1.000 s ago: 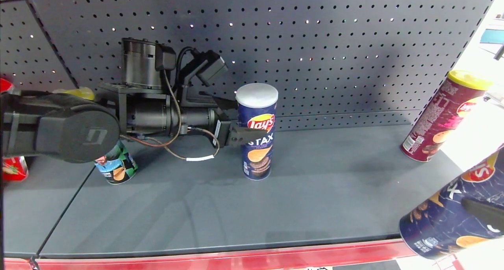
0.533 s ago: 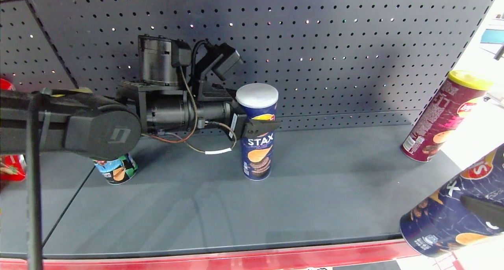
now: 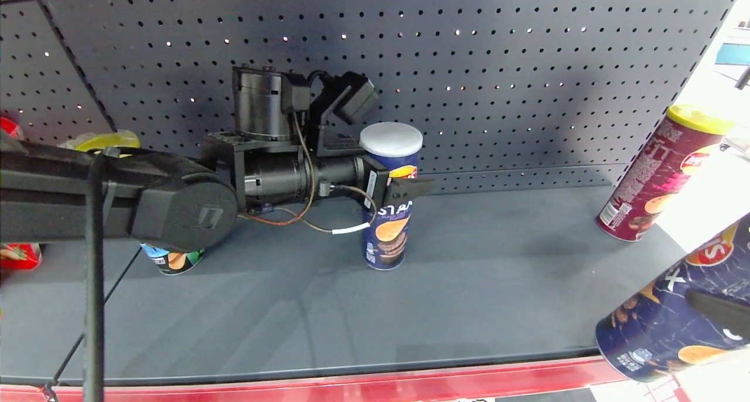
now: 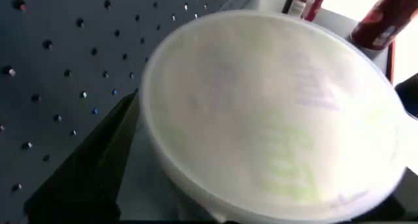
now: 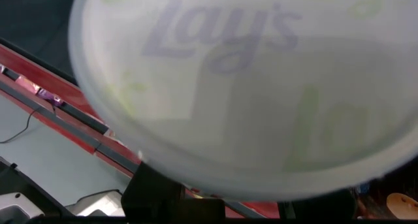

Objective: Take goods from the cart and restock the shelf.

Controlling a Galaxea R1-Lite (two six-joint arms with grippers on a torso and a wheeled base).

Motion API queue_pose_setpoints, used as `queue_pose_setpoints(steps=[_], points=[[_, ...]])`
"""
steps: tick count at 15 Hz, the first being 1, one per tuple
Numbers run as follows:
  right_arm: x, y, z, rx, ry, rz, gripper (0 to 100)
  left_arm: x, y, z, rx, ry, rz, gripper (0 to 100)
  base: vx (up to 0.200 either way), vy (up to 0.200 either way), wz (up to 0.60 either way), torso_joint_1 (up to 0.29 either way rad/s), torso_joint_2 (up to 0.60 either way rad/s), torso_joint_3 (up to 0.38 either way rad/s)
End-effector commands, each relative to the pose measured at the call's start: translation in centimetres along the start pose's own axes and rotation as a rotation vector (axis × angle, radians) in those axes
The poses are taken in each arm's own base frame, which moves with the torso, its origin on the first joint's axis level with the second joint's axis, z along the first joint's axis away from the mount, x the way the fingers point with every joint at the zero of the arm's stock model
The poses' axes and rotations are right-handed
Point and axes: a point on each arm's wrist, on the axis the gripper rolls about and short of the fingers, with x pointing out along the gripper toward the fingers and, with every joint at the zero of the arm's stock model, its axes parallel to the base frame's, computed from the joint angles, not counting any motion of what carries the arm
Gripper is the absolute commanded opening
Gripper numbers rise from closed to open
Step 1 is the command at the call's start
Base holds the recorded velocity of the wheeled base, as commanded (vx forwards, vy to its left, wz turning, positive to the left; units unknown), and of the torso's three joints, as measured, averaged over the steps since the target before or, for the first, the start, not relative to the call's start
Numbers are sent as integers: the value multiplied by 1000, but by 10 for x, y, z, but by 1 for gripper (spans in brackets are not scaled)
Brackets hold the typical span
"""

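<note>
Left claw (image 3: 410, 186) is open around white-lidded blue chip cylinder (image 3: 388, 238) near back edge of grey metal shelf (image 3: 469, 285); right claw (image 3: 725, 319) is holding second blue cylinder (image 3: 656, 331), pale lid (image 5: 248, 87) facing wrist camera.

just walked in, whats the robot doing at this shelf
The robot is restocking a dark grey metal shelf with crisp cans. Its left gripper is open around a tall blue cardboard can with a white lid, whose base is on the middle of the shelf. Its right gripper holds a second blue can off the shelf's front right corner, not yet placed. A maroon can with a yellow lid stands at the right, and a tall teal can at the left.
</note>
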Motion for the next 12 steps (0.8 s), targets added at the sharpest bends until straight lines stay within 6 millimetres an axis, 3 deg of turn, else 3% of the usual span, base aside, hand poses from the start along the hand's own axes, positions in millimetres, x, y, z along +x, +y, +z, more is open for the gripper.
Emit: queue_pose_setpoints(steps=[1, 7, 12], points=[[0, 0, -1, 0, 3, 0, 0, 0, -1, -1, -1, 0, -8, 0, 0, 0, 0, 0, 0, 0], [0, 0, -1, 0, 3, 0, 0, -16, -10, -8, -15, 23, -59, 0, 0, 0, 0, 0, 0, 0], [1, 0, -1, 1, 7, 2, 0, -66, -34, -8, -18, -1, -278, 0, 0, 0, 0, 0, 0, 0]])
